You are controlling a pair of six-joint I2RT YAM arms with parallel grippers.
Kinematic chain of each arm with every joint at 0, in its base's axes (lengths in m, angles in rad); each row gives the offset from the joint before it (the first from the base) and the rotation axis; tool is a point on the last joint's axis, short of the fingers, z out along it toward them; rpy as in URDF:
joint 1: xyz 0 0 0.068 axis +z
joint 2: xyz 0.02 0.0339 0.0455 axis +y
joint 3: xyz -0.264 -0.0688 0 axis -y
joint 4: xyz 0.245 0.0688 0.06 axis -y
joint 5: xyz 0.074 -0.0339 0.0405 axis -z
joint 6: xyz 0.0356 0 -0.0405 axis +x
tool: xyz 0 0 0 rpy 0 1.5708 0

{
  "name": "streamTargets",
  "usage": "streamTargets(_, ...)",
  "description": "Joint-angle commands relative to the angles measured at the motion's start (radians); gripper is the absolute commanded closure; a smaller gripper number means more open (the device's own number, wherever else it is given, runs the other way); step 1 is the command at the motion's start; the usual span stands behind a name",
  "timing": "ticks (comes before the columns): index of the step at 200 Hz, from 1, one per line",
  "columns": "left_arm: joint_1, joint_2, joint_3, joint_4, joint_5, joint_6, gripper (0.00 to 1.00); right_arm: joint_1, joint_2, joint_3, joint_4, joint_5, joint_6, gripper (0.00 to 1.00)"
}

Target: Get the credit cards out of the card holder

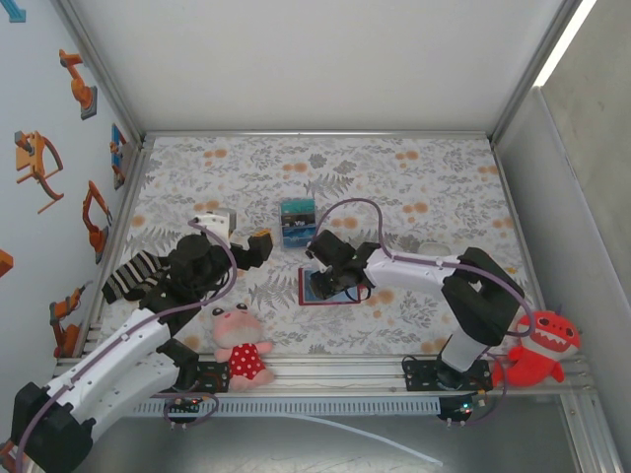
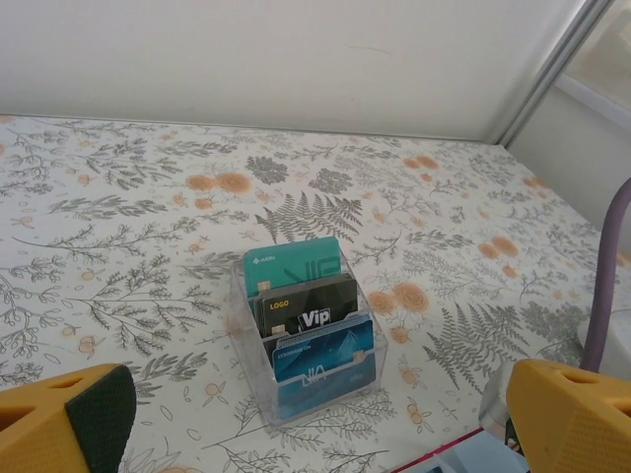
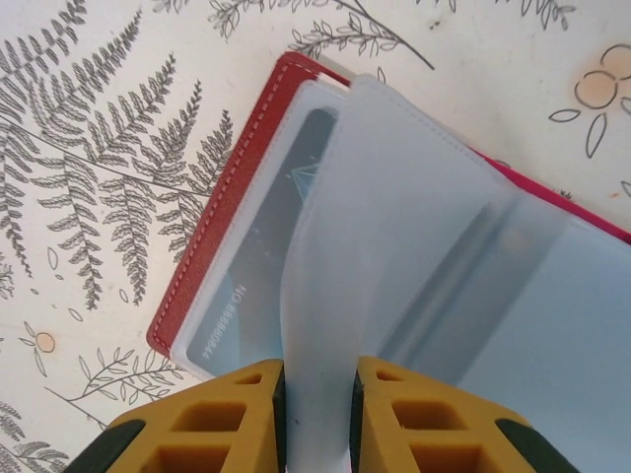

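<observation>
The red card holder (image 1: 325,290) lies open on the floral table, its red edge (image 3: 212,212) toward the left in the right wrist view. My right gripper (image 1: 331,276) (image 3: 315,382) stands over it, both pads pressed against a raised translucent pocket leaf (image 3: 394,217). A blue credit card (image 3: 258,258) shows through the pocket lying flat beneath. My left gripper (image 1: 240,233) (image 2: 317,434) hangs open to the left, nothing between its yellow fingers (image 2: 69,414). Just ahead of it stands a clear box (image 2: 258,379) (image 1: 298,222) with teal, black and blue cards upright in it.
A pink plush in a red dress (image 1: 240,345) lies at the near edge between the arm bases. At the near right corner sits a red monster plush (image 1: 540,350). A striped sock (image 1: 133,276) lies by the left wall. White walls enclose the table.
</observation>
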Motion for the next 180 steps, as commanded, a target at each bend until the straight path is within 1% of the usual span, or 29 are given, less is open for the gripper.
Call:
streamTargets(1, -0.011, 0.013, 0.036, 0.014, -0.02, 0.029, 0.03, 0.001, -0.026, -0.001, -0.029, 0.058, 0.011, 0.77)
streamTargets(27, -0.021, 0.026, 0.051, 0.013, -0.021, 0.042, 0.03, 0.0, -0.02, 0.001, -0.068, 0.115, 0.031, 0.75)
streamTargets(42, -0.029, 0.031, 0.058, 0.008, -0.022, 0.052, 0.03, -0.001, -0.023, -0.004, -0.074, 0.135, 0.038, 0.7)
streamTargets(68, -0.046, 0.039, 0.07, -0.005, -0.038, 0.071, 0.03, -0.004, -0.039, -0.013, -0.076, 0.159, 0.045, 0.67)
streamTargets(114, -0.077, 0.063, 0.078, -0.034, -0.073, 0.116, 0.03, -0.037, -0.058, -0.043, -0.076, 0.164, 0.048, 0.67)
streamTargets(162, -0.139, 0.12, 0.14, -0.156, -0.158, 0.228, 0.03, -0.071, -0.044, -0.071, -0.065, 0.149, 0.061, 0.67)
streamTargets(180, -0.148, 0.133, 0.151, -0.176, -0.167, 0.253, 0.03, -0.089, -0.043, -0.086, -0.054, 0.138, 0.065, 0.67)
